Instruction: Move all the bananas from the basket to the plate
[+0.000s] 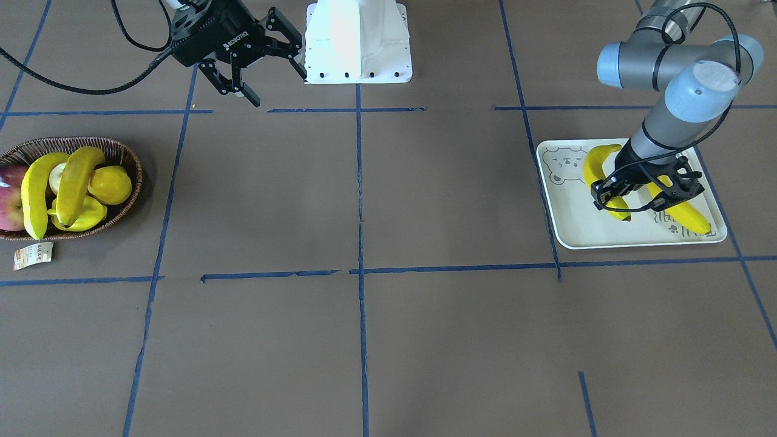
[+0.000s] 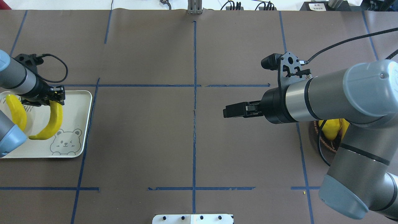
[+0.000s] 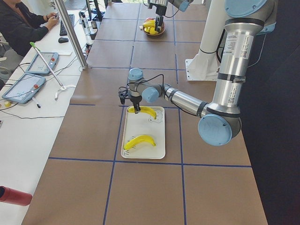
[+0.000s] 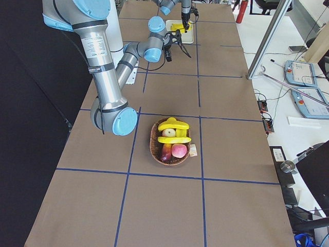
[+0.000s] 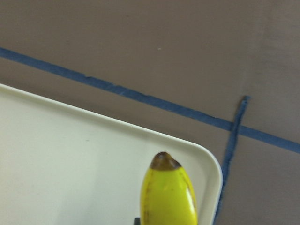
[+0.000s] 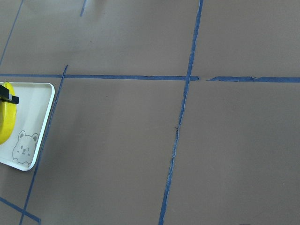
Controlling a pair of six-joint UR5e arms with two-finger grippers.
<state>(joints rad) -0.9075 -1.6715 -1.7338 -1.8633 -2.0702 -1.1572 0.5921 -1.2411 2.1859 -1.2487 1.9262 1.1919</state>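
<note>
Two bananas (image 1: pixel 36 194) (image 1: pixel 76 182) lie across the fruit in the wicker basket (image 1: pixel 124 155) at the table's end. Another banana lies on the cream bear-print plate (image 2: pixel 77 102), and one more is held above it. My left gripper (image 1: pixel 643 194) is low over the plate with its jaws closed on the far end of the banana (image 1: pixel 601 173) nearest the bear print. The left wrist view shows that banana's dark tip (image 5: pixel 164 161) above the plate (image 5: pixel 70 154). My right gripper (image 1: pixel 276 82) is open and empty, in the air between basket and robot base.
The basket also holds a lemon (image 1: pixel 112 185), a starfruit (image 1: pixel 85 217) and red apples (image 1: pixel 9 206); a paper tag (image 1: pixel 33 255) hangs off its rim. The white robot base (image 1: pixel 358 42) stands mid-table. A person sits at a side desk (image 3: pixel 28 28).
</note>
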